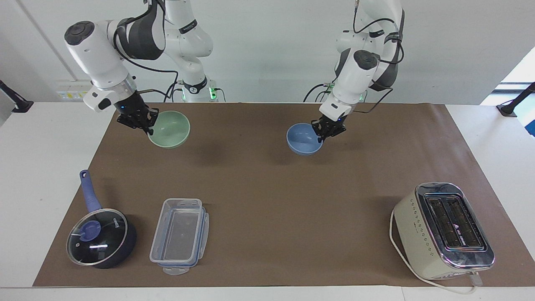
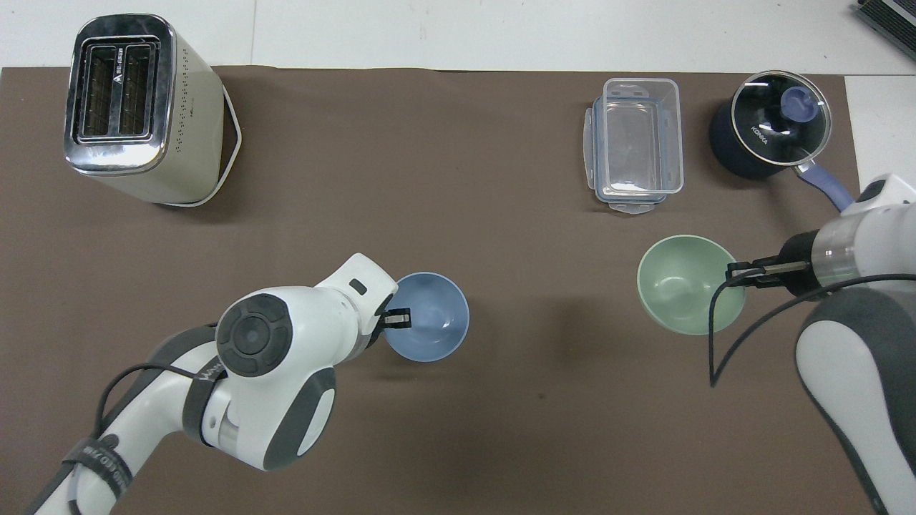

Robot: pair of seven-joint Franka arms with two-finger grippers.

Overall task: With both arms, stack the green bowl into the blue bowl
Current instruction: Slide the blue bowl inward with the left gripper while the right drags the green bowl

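Facing view
Green bowl [image 1: 169, 129]: round, no long axis; mouth up, tipped slightly; held in the air over the mat [image 1: 267, 188] at the right arm's end.
Right gripper [image 1: 143, 122]: clenched on the green bowl's rim; forearm slopes down from a raised elbow, fingers pointing down and toward the table's middle.
Blue bowl [image 1: 304, 139]: round, mouth up, held above the mat near the table's middle.
Left gripper [image 1: 325, 130]: grasping the blue bowl's rim; forearm steep, wrist above the bowl's edge.
Bowls: well apart, each hanging from its gripper by the rim.

Overhead view
Green bowl [image 2: 683, 283]: hollow open to the camera; right gripper [image 2: 744, 273] pinches the rim on the edge toward the right arm's end.
Blue bowl [image 2: 429, 315]: hollow open to the camera; left gripper [image 2: 398, 318] closed on the rim on the edge toward the left arm's end.
Others: toaster [image 2: 139, 107], clear box [image 2: 637, 143] and saucepan [image 2: 773, 132] stand farther from the robots than the bowls.
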